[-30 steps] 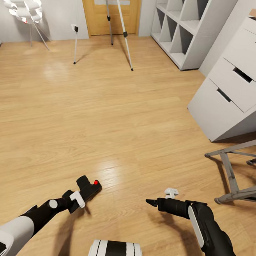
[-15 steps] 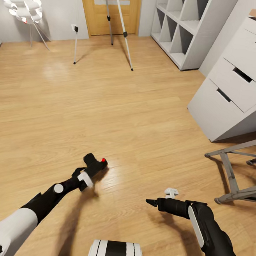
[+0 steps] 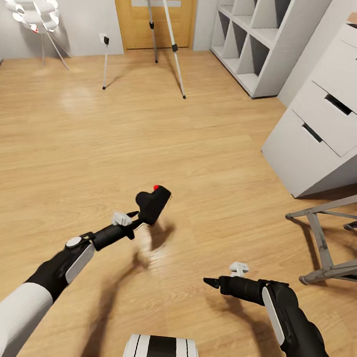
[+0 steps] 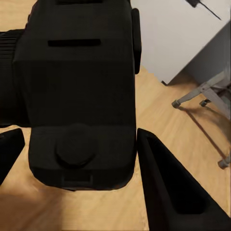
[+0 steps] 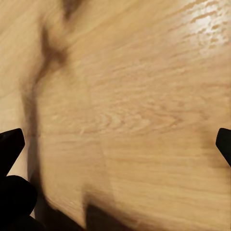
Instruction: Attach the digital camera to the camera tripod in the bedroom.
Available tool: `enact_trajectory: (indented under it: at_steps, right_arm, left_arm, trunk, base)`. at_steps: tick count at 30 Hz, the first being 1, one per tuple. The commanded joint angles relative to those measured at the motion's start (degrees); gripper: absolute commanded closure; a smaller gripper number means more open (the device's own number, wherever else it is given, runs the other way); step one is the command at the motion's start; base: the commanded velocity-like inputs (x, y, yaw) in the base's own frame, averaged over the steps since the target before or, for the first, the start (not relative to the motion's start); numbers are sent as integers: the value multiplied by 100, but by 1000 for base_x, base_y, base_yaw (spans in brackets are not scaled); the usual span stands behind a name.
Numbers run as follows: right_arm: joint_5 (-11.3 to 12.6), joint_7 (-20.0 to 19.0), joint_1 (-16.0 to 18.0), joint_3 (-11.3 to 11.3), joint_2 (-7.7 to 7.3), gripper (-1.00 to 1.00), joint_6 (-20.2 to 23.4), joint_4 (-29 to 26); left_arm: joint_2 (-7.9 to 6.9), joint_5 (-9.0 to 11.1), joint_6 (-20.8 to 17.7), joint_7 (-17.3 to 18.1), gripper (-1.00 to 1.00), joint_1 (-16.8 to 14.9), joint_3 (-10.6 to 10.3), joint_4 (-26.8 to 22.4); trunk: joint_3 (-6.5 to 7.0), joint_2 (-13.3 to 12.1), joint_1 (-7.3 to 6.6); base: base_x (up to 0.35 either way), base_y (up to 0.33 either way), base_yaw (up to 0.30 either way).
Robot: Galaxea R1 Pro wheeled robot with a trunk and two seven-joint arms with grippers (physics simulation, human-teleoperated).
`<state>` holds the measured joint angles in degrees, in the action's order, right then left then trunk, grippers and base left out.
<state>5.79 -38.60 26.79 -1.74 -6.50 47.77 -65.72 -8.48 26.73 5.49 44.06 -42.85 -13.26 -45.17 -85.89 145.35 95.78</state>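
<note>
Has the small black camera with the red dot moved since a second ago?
Yes. The small black camera, held in the left gripper, has travelled forward across the floor toward the silver-legged tripod; the white drawer unit stays put.

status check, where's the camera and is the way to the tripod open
Left hand shut on digital camera, held above floor. Right hand open. Camera tripod ahead by door; bare floor between.

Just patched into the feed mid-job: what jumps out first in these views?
The black camera with its red dot, shut in the left tool and held out over the plank floor at centre. Far ahead, the tripod stands before the wooden door, a white lamp to its left. The right tool hangs open and empty, low on the right.
</note>
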Motion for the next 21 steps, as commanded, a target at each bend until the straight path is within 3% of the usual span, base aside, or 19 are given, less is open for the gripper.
enact_trajectory:
  at_steps: [1,4,11,17,21]
  right_arm:
    - [56,22,2,-4,0,-100,48,-2]
    - [55,48,2,-3,0,-100,48,-2]
    - [51,136,2,8,0,-100,41,-2]
    - [39,157,2,8,0,-100,39,-2]
    - [37,160,2,7,0,-100,41,-2]
  left_arm:
    - [-10,110,39,18,100,-3,-30,-16]
    - [-34,340,-73,52,100,-4,-32,-95]
    - [-100,481,-231,94,100,-3,-35,-248]
    - [-221,511,-495,88,100,-3,-41,-995]
    - [-238,503,-1135,-130,100,-3,-44,-1713]
  trunk:
    - [-4,1,-1]
    - [-4,1,-1]
    - [-4,1,-1]
    - [-4,1,-1]
    - [-4,1,-1]
  base:
    - [0,0,0]
    - [0,0,0]
    - [0,0,0]
    - [0,0,0]
    - [0,0,0]
